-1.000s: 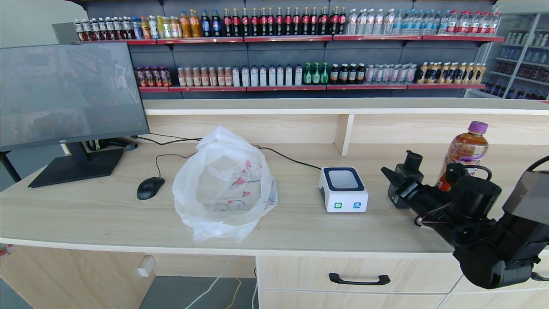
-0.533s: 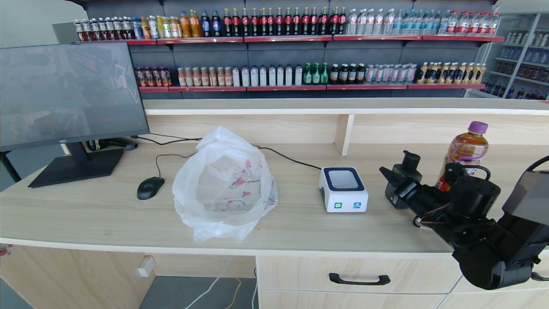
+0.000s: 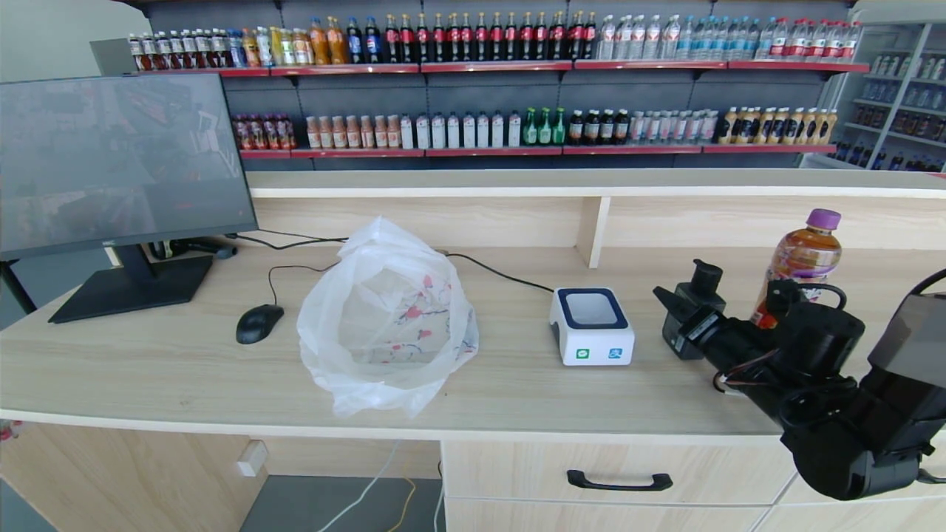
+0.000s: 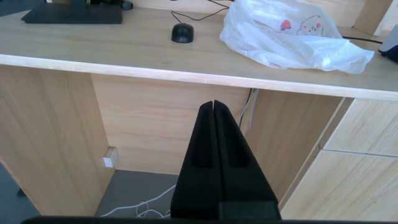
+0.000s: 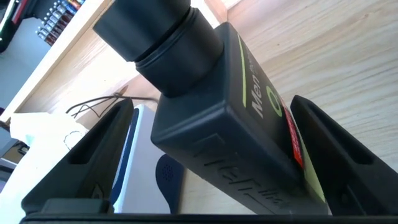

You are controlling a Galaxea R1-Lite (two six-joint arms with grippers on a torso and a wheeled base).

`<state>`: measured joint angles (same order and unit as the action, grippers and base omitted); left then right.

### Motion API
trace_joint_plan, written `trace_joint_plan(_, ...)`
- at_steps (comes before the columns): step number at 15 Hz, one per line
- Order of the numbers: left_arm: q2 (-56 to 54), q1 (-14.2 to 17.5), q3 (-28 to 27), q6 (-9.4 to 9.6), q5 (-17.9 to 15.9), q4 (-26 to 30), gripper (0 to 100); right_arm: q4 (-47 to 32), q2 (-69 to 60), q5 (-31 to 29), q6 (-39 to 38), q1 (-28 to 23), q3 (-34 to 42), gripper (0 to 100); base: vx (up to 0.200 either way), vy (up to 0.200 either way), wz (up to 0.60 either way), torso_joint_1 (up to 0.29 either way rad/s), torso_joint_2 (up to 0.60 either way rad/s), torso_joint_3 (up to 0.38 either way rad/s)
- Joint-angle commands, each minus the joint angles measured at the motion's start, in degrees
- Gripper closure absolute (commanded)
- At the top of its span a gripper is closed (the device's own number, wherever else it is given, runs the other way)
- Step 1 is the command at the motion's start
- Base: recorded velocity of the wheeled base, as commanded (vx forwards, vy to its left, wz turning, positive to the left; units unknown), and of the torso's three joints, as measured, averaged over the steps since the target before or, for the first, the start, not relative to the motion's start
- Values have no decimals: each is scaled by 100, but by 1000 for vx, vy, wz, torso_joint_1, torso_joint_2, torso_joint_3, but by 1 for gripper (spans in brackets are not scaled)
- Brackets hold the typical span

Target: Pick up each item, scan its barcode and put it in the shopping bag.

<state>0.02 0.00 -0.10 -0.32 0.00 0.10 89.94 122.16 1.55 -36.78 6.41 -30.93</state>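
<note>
Right pincer (image 3: 689,309): open around a black bottle (image 5: 211,124), one finger to each side. Bottle upright, round cap up, standing on the desk (image 3: 185,369).

Just to its left, not touching: white scanner (image 3: 591,325), window facing up. Farther left, the shopping bag (image 3: 388,318), mouth slumped open. Behind the arm, a purple-capped drink bottle (image 3: 804,258) stands upright, unhandled.

Left pincer (image 4: 214,124): closed on nothing, hanging below the desk edge.

Judgement: pick-up step under way. Next move calls for closing on the bottle, then carrying it over the window, barcode face down; which face bears the code, cannot tell. Bagging follows.
</note>
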Motion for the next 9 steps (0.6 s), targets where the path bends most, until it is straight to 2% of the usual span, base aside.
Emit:
trace_joint_plan(1,-2,0,1,-3,0,-1,100,6,-70,-5,4,-52,131,0,0,0,0,0,0,0)
trace_joint_plan(6,-2,0,1,-3,0,-1,100,6,-316,3,277,-88,254,0,0,0,0,0,0,0)
trace_joint_plan(9,-2,0,1,-3,0,-1,100,6,-114,3,848,-35,315,0,0,0,0,0,0,0)
